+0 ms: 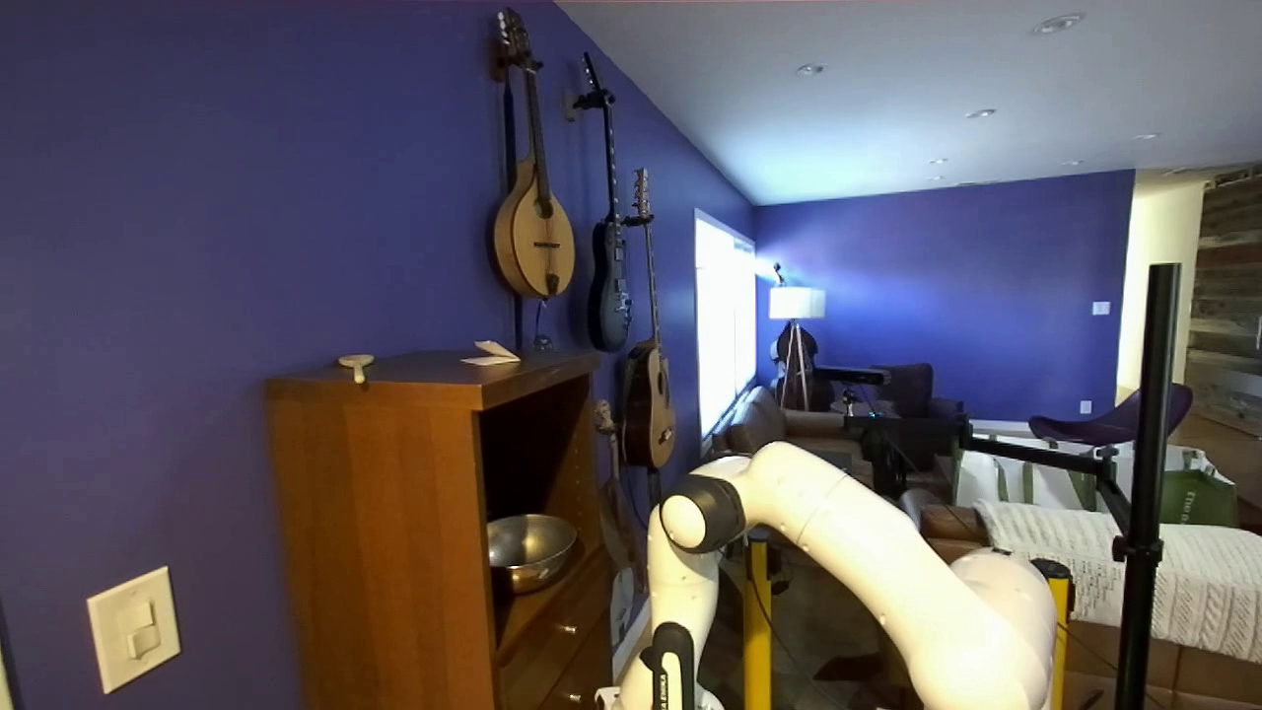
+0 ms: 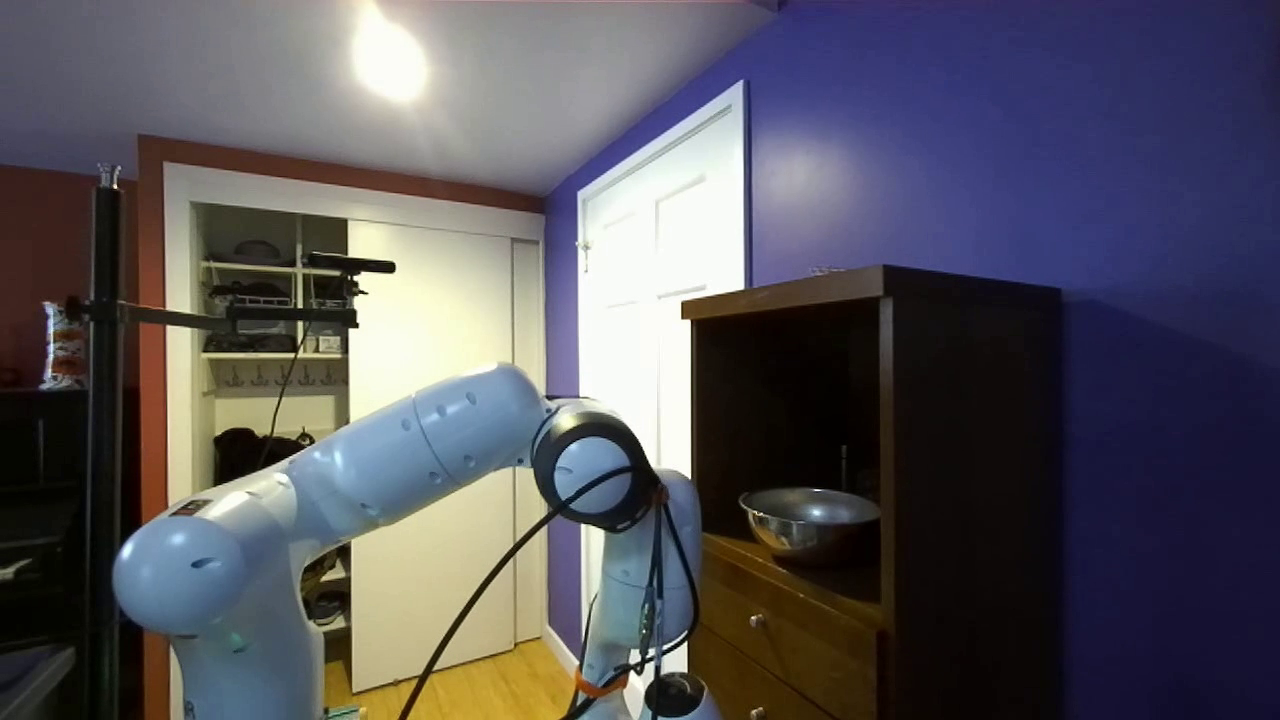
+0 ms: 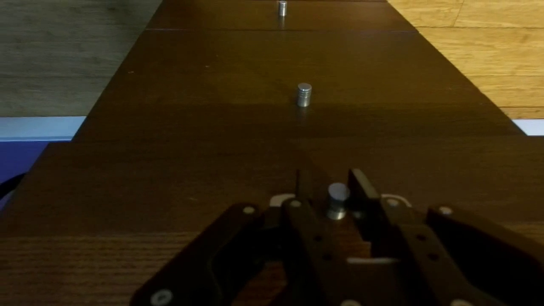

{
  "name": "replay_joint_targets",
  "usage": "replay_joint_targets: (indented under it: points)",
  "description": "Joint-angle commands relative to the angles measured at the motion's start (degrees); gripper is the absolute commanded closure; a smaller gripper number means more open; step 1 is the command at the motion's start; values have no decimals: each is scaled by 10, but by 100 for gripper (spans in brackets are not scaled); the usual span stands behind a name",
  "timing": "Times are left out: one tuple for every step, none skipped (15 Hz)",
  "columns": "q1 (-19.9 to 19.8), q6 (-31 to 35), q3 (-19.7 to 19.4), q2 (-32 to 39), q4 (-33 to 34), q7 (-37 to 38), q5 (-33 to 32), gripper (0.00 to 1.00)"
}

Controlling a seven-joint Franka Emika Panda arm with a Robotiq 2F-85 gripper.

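Cabinet (image 1: 375,532): we are seeing it standing against the purple wall (image 1: 148,247), probably so that its drawers are facing the room.
Arm (image 2: 440,440): it is arching high with its wrist hanging low before the cabinet, a pose that, we judge, is letting the hand meet the front from above. A cable (image 2: 500,570) is running along it, tied by an orange band (image 2: 600,684), likely against snagging.
Instruments (image 1: 537,242): they are hanging in a row, presumably for staying off the floor.
Drawer (image 3: 204,182): it is seemingly standing a little proud of the one below; we cannot tell which of the stack it is.
Bag (image 1: 1195,493): we are reading "The" on its green side; the rest is escaping us.
Bowl (image 2: 810,530): it is resting on the shelf (image 2: 730,548) inside, perhaps for safe keeping.
Claw (image 3: 332,183): its fingers (image 3: 363,185) are standing narrowly apart, straddling the knob (image 3: 338,199); a gap is showing on one side, so we are not judging it clamped.
Knob: it is sitting on the drawer front, closer to one finger; whether they are touching, we cannot tell. Its slim shape is probably why both fingers are flanking it.
Lettering (image 1: 663,690): we are reading "EMIKA" on the arm.
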Motion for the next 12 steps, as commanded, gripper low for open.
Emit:
replay_joint_targets:
  points:
    - [-4, -5, 12, 1, 15, -12, 11, 100]
    - [-4, -9, 15, 0, 13, -11, 11, 100]
    - [-8, -15, 17, 0, 12, -9, 9, 97]
    - [-9, -22, 19, -2, 10, -8, 9, 96]
    - [-7, -30, 18, -4, 7, -8, 11, 96]
    - [-11, -43, 22, -9, 3, -5, 10, 96]
    - [-11, -59, 23, -15, -5, -4, 11, 96]
    - [-13, -75, 27, -20, -8, -4, 13, 96]
    - [-15, -91, 29, -26, -11, -5, 15, 96]
    - [-15, -98, 31, -28, -8, -8, 19, 96]
    - [-13, -105, 31, -28, -4, -10, 25, 96]
    - [-15, -106, 34, -27, 1, -14, 27, 96]
